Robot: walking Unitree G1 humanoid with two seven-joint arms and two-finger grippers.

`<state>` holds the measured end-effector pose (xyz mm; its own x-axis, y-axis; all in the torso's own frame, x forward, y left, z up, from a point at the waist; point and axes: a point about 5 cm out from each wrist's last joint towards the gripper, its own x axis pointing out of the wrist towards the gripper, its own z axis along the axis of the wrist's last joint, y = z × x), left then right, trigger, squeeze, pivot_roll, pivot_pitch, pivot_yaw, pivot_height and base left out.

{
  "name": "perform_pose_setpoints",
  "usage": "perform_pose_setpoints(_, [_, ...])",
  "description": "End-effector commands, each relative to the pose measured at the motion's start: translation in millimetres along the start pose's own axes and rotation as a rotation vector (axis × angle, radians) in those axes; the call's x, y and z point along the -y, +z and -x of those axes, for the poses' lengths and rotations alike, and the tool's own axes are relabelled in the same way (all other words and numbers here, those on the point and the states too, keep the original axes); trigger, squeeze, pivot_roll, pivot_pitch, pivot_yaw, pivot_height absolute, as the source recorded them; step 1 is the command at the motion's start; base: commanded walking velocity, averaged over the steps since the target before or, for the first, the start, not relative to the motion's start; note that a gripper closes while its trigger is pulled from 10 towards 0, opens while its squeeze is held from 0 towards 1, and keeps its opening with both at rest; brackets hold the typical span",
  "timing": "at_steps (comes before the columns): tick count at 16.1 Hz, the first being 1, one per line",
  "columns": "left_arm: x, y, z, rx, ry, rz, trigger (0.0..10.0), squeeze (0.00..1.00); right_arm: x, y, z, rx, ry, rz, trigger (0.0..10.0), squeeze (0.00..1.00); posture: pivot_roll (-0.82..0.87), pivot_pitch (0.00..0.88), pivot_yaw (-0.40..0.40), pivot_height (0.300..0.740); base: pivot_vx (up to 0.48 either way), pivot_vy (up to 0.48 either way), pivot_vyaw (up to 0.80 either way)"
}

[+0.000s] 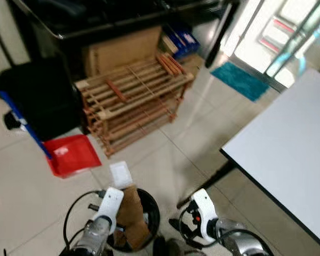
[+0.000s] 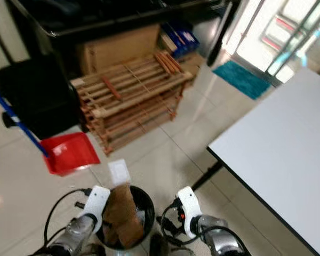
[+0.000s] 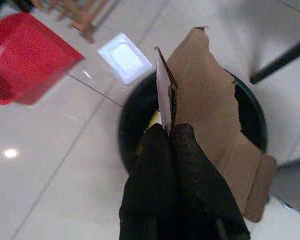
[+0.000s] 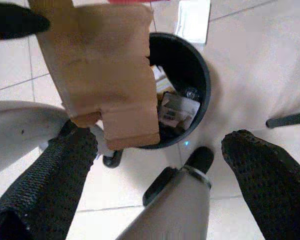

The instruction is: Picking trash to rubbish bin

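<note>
Left pincer (image 3: 169, 131): both black fingers pressed together on the edge of a torn piece of brown cardboard (image 3: 210, 115), held with its broad face turned up. The cardboard is plain brown, ragged along its upper margin, with a folded flap at its lower corner; no print or label is legible on it. It hangs directly over the mouth of the round black rubbish bin (image 4: 197, 65), which stands on the tiled floor just beneath this pincer and already contains mixed packaging; any writing there is too small to read.

Right pincer (image 4: 160, 170): fingers spread wide apart, holding nothing, positioned beside the bin.

Just beyond the bin lies a flat white packet (image 1: 120, 174). Further out are a red dustpan (image 1: 70, 154) and a wooden slatted rack (image 1: 132, 96). A white table (image 1: 293, 154) stands on the right pincer's side.
</note>
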<state>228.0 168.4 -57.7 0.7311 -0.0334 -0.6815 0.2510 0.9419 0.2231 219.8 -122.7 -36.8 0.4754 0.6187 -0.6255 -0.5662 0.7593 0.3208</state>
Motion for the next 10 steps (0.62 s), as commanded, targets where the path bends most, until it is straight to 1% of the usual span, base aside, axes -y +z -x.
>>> perform_pose_setpoints(1, [8.5,-5.1,1.3,-0.013,-0.033,-0.018,10.0,0.00,1.8,0.9,6.7,-0.002,0.012,-0.005,10.0,0.00,-0.19,0.253,-0.188,0.740,0.000,0.000,0.00])
perform_pose_setpoints(3, [11.3,-4.2,1.2,-0.008,-0.043,-0.042,10.0,0.00,-2.3,3.4,16.3,0.004,0.021,-0.001,10.0,0.00,-0.20,0.260,-0.197,0.740,0.000,0.000,0.00])
perform_pose_setpoints(4, [11.4,-3.8,1.1,-0.008,-0.043,-0.049,10.0,0.00,-3.1,3.7,18.0,0.003,0.021,-0.002,10.0,0.00,-0.20,0.260,-0.197,0.740,0.000,0.000,0.00])
perform_pose_setpoints(5, [4.7,-2.2,0.2,-0.012,0.012,-0.100,10.0,0.00,-4.7,1.5,20.9,-0.005,0.025,-0.001,10.0,0.00,-0.20,0.260,-0.199,0.740,0.000,0.000,0.00])
perform_pose_setpoints(6, [-7.0,-0.1,-0.2,-0.012,0.102,-0.125,10.0,0.00,-4.9,-1.6,22.1,-0.012,0.023,-0.005,10.0,0.00,-0.19,0.258,-0.199,0.740,0.000,0.000,0.00])
perform_pose_setpoints(9, [-21.5,5.6,-0.1,0.021,0.183,-0.093,10.0,0.00,-8.8,-3.7,24.6,-0.021,0.022,-0.012,10.0,0.00,-0.19,0.258,-0.196,0.740,0.000,0.000,0.00])
perform_pose_setpoints(10, [-22.8,8.1,-0.2,0.038,0.187,-0.074,10.0,0.00,-11.1,-3.9,25.7,-0.024,0.022,-0.010,10.0,0.00,-0.20,0.261,-0.195,0.740,0.000,0.000,0.00])
